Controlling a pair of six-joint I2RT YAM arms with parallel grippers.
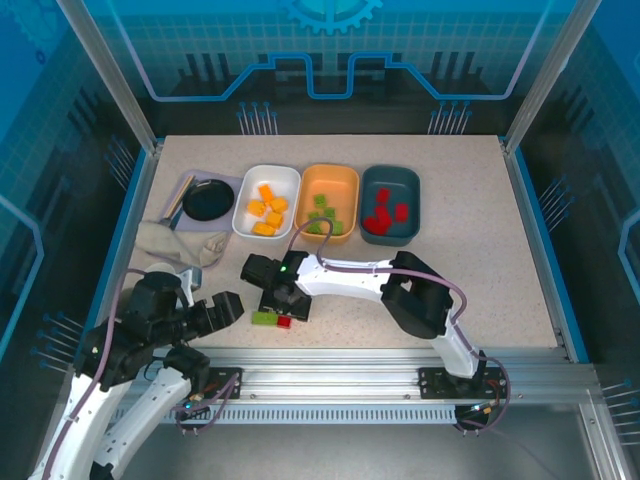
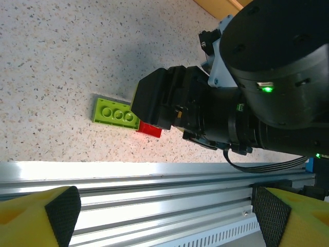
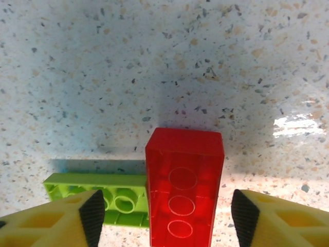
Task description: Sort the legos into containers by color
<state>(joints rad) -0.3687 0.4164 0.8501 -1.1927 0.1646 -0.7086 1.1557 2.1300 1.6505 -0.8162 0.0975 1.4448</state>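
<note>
A red lego (image 3: 184,185) lies upside down on the speckled table, touching a light green lego (image 3: 103,193) to its left. Both sit close to the front rail (image 1: 284,322) (image 1: 264,318). My right gripper (image 3: 164,216) hangs low over them, open, its pads on either side of the red lego with a gap on each side. The left gripper (image 2: 164,216) is open and empty above the rail, facing the two legos (image 2: 115,114) (image 2: 149,129). At the back stand the white container (image 1: 243,200) with orange-yellow legos, the orange container (image 1: 352,190) with green ones, and the teal container (image 1: 414,200) with red ones.
A black dish (image 1: 208,200) rests on a lilac tray at the back left, with a crumpled beige cloth (image 1: 175,245) in front of it. The aluminium rail (image 1: 350,355) runs along the table's near edge. The right arm (image 1: 410,295) stretches across the front middle.
</note>
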